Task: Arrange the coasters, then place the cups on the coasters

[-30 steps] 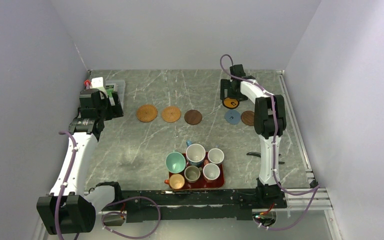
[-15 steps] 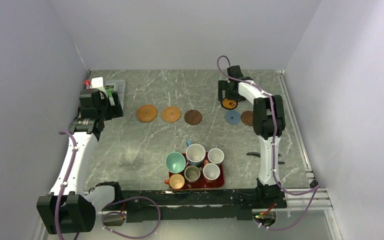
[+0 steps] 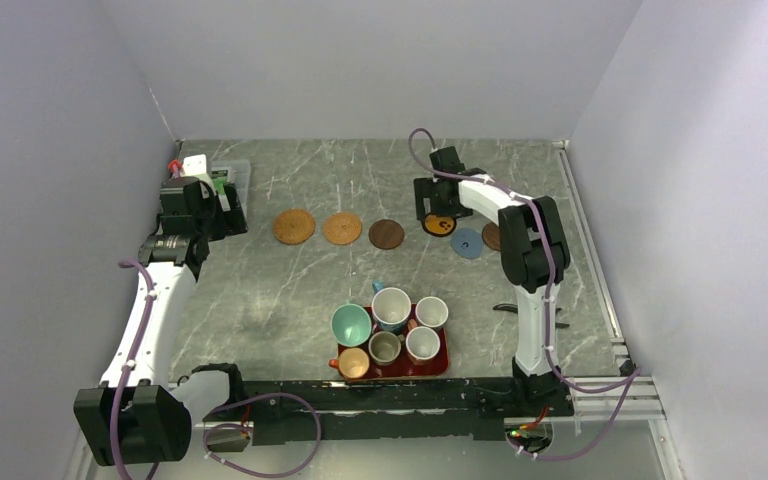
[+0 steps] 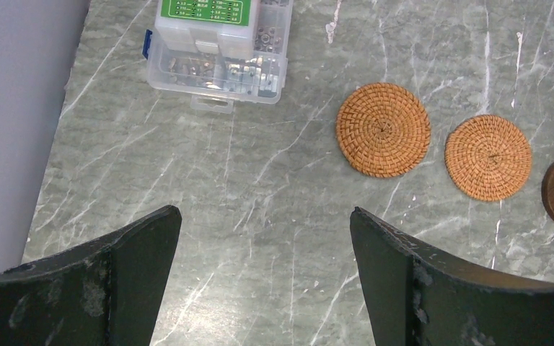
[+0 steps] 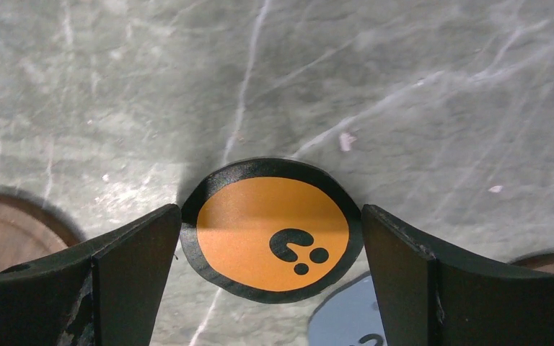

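The right gripper (image 3: 436,218) is clasping the black-and-orange coaster (image 5: 270,216) just right of three lined-up coasters (image 3: 342,229), the left gripper (image 4: 265,216) is hanging open, and all six cups (image 3: 391,305) are sitting on the near tray (image 3: 444,366).

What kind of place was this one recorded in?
Probably a robotics lab test cell: plain walls box in the table, two arms are bolted to its near rail, and a clear parts box sits there.
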Controlling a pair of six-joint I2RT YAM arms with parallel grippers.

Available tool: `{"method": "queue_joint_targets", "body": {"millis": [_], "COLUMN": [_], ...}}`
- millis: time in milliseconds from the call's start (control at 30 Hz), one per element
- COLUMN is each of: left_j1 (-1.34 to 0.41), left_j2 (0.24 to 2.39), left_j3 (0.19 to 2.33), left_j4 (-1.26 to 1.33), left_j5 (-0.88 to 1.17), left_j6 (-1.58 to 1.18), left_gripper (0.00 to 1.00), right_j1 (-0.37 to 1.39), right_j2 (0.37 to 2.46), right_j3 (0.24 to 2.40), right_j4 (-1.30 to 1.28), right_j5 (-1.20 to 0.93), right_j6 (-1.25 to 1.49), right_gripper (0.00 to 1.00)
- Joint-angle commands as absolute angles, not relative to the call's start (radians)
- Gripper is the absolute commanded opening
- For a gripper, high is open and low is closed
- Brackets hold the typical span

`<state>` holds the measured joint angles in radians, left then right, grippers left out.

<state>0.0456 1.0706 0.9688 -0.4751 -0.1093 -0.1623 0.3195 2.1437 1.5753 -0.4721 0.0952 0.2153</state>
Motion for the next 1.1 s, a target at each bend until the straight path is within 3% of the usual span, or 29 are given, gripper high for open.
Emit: {"method": "queue_joint_targets", "body": {"millis": [0,333,533,1067], "left_j1": [0.050,0.049,0.049,0.051], "left_j2": [1.061,1.044,1.036,1.019], "left_j3": [0.980,0.977,0.976,0.953], "left_j4": [-0.439,-0.443,-0.445,-0.424], "left_j5": [-0.096,-0.089,-0.098,-0.166], "left_j6": [-0.178,-0.184,-0.182,-0.178], "left_gripper": [0.94,0.94,0.94,0.94], "right_j1": [0.366,0.405,0.401,0.254], "right_j2": [2.117,1.988,1.928,2.174], "right_j3": [1.516,1.430,1.483,1.832], "right_j4": [-0.507,-0.521,-0.550,-0.528], "right_j5": [0.052,0.092,0.109,0.004], "right_j6": [0.257,0.273,0.248,0.197], "right_gripper": [0.97,0.98,1.00,0.99]}}
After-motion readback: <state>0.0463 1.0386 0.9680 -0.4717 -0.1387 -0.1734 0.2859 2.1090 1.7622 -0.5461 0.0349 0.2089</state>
